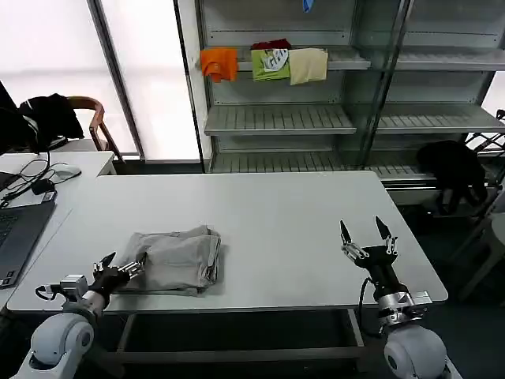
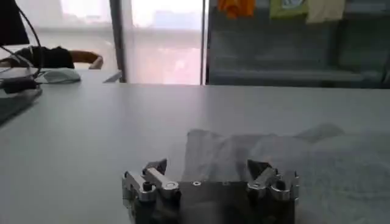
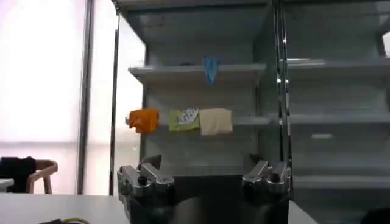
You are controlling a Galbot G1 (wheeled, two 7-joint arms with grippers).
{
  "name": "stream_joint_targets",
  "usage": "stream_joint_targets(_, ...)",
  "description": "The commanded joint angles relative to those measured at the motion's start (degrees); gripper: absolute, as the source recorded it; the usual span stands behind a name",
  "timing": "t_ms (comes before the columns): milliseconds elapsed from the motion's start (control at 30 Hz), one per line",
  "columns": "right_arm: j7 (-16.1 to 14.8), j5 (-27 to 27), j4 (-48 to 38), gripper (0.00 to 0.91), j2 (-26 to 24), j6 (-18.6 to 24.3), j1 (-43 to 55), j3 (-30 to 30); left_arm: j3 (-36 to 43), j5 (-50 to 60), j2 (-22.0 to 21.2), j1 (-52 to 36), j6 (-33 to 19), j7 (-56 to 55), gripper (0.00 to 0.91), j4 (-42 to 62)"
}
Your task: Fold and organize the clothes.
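Head camera looks down over the table (image 1: 300, 229); both wrist cameras sit low, facing perhaps the same shelves (image 3: 201, 122).

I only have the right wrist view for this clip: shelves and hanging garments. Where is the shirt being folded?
Observer: The folded grey shirt lies on the white table, toward the robot's left.
Operator: Is the left gripper on it?
Observer: The left gripper sits open at the shirt's near-left edge, fingers around the fabric's edge.
Operator: And the right gripper?
Observer: The right gripper is open, raised over bare table on the right, apart from the shirt.
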Motion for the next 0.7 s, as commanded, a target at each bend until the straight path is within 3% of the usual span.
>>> stream_joint_targets(33, -0.02, -0.08, -0.17, 0.907, 0.01, 0.01, -0.05, -0.13, -1.06, -7.3, -0.15, -1.75, 0.29, 3.23, 0.907, 5.33)
stream_joint_targets(233, -0.02, 0.0, -0.3, 0.907, -0.08, 0.09, -0.14, 0.01, -0.88, -7.55, 0.02, -2.25, 0.7, 4.19, 0.907, 6.22)
stream_joint_targets(333, -0.03, 0.0, -0.32, 0.907, -0.01, 0.13, -0.13, -0.04, -0.53, -7.19, -0.12, -2.14, 0.67, 4.8, 0.595, 6.12)
stream_joint_targets(367, -0.03, 0.0, -0.35, 0.907, 0.02, 0.12, -0.1, -0.1, -0.27, -6.5, -0.31, -2.1, 0.48, 5.04, 0.121, 6.08)
stream_joint_targets(400, -0.01, -0.02, -0.39, 0.907, 0.02, 0.13, -0.06, -0.14, -0.02, -6.16, -0.52, -2.11, 0.35, 4.99, 0.01, 6.04)
stream_joint_targets(700, -0.01, -0.05, -0.2, 0.907, -0.16, 0.07, -0.19, -0.04, 1.08, -3.89, -0.91, -2.17, -1.19, 4.94, 0.0, 6.16)
